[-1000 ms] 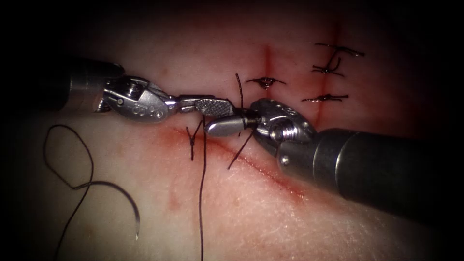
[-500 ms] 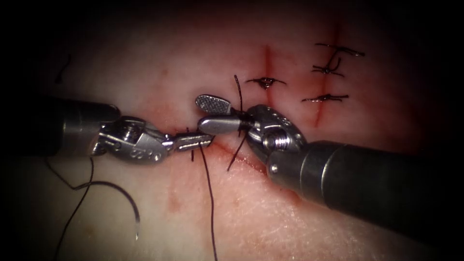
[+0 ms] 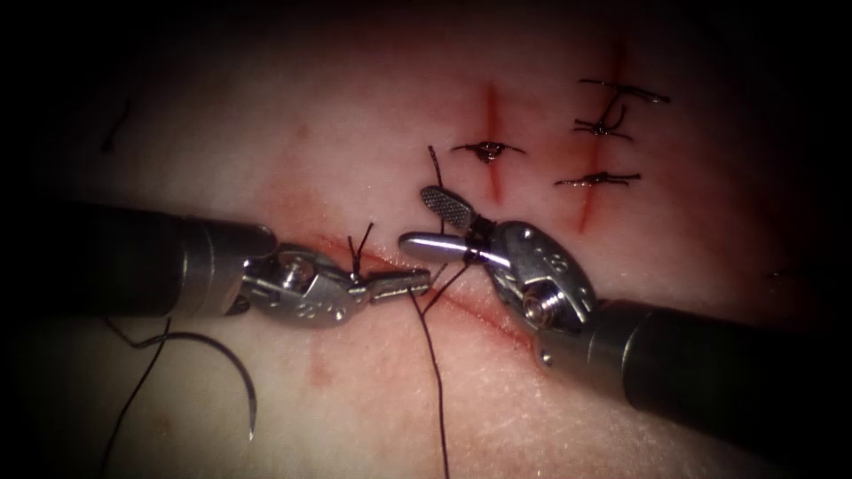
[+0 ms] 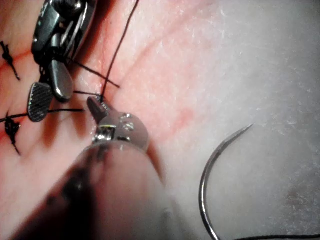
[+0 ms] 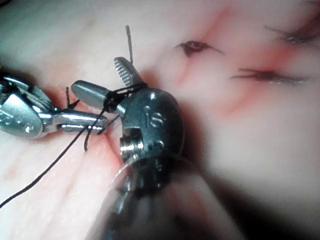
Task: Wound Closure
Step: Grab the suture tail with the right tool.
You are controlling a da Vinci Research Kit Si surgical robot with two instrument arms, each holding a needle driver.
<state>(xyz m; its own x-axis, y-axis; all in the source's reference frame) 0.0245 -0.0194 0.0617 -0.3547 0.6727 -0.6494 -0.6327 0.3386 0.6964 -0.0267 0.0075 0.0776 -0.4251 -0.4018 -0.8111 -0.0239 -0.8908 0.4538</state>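
The left claw [image 3: 417, 282] is clamped on the dark thread [image 3: 432, 372] at the cut [image 3: 484, 310]. The right claw [image 3: 435, 226] is spread, thread wrapped at its hinge. The curved needle [image 3: 232, 372] lies free on the tissue [image 3: 550, 417], left of the cut, held by nothing. Its bare steel point is seen in the left wrist view.

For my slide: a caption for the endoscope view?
Left tool grips thread; right tool open; needle lies free on tissue.
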